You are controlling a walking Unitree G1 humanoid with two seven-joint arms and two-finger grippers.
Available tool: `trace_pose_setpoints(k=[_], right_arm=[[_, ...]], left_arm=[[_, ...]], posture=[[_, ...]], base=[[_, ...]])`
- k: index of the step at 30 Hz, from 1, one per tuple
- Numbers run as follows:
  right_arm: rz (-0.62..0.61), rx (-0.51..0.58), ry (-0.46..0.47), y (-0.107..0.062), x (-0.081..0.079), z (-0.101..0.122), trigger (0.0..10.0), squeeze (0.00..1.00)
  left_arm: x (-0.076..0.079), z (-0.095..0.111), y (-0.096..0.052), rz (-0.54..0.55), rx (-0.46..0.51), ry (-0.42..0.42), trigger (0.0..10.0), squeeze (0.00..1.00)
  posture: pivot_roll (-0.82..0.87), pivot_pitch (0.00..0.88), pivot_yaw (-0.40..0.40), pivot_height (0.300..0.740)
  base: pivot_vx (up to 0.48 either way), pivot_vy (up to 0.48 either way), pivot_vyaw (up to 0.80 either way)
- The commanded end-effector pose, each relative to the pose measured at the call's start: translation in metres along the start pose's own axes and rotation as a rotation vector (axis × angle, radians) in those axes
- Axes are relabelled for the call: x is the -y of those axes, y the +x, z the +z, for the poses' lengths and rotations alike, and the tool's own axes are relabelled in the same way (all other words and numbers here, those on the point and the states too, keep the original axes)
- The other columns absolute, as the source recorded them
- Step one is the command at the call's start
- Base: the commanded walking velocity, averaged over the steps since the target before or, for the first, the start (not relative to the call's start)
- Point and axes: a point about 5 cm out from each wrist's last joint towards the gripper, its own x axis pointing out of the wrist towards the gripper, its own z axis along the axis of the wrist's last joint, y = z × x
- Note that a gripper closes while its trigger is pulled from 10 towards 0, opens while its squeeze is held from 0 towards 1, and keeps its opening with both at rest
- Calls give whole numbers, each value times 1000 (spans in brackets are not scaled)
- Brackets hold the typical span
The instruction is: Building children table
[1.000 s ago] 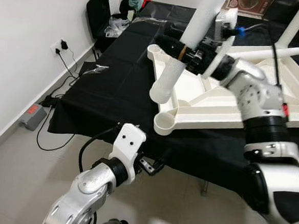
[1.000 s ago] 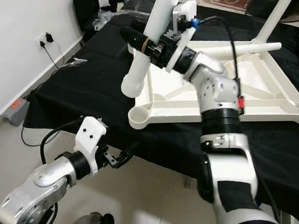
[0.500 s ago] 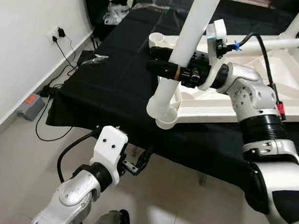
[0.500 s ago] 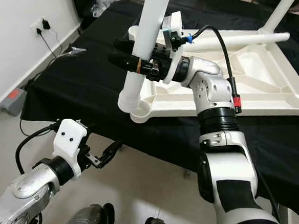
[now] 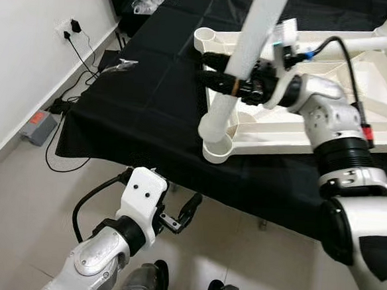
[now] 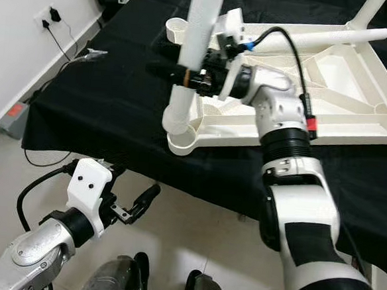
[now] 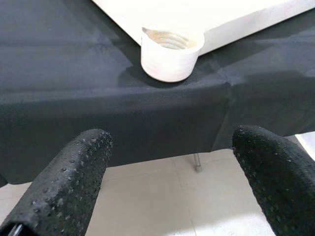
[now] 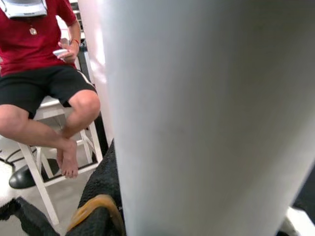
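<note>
Head views first: near the centre of the left eye frame a white leg (image 5: pixel 242 62) is pinched between the fingers of the right gripper (image 5: pixel 232 85), its lower end just above, perhaps touching, the corner socket (image 5: pixel 218 149) of the upturned tabletop (image 5: pixel 294 129). The tabletop is laid on a black cloth (image 5: pixel 143 102) across the upper half of the frame. At the lower left the left gripper (image 5: pixel 182 217) is held below the cloth's edge, fingers spread, with nothing between them. Another leg (image 6: pixel 362 17) is seen standing at the tabletop's far corner at the upper right of the right eye frame, so one leg at least is judged fitted, while this one is not yet seated.

Left wrist view: the threaded socket (image 7: pixel 171 51) is shown at the upper centre, empty, with the two spread fingers (image 7: pixel 64 182) at the lower corners.

Right wrist view: the leg (image 8: pixel 206 118) is seen very close, and a seated person (image 8: pixel 44 83) is at the upper left.

Seating and screwing this leg is judged to remain, and possibly further legs.
</note>
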Motion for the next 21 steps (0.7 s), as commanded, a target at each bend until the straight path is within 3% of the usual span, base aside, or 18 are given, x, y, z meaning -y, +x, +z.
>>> trace_pose_setpoints(k=[1, 10, 21], right_arm=[[18, -28, 17, -4, 0, -4, 10000, 0], [80, -13, -7, -7, -5, 4, 10000, 0], [149, -22, 4, -4, -15, -5, 10000, 0]], left_arm=[[1, -3, -3, -2, -23, 8, 10000, 0], [-3, -3, 1, 6, -27, 20, 10000, 0], [-4, -2, 1, 9, -27, 24, 10000, 0]], posture=[[238, 336, -11, 740], [230, 326, -4, 740], [234, 321, -4, 740]], base=[[0, 0, 0], [0, 0, 0], [0, 0, 0]])
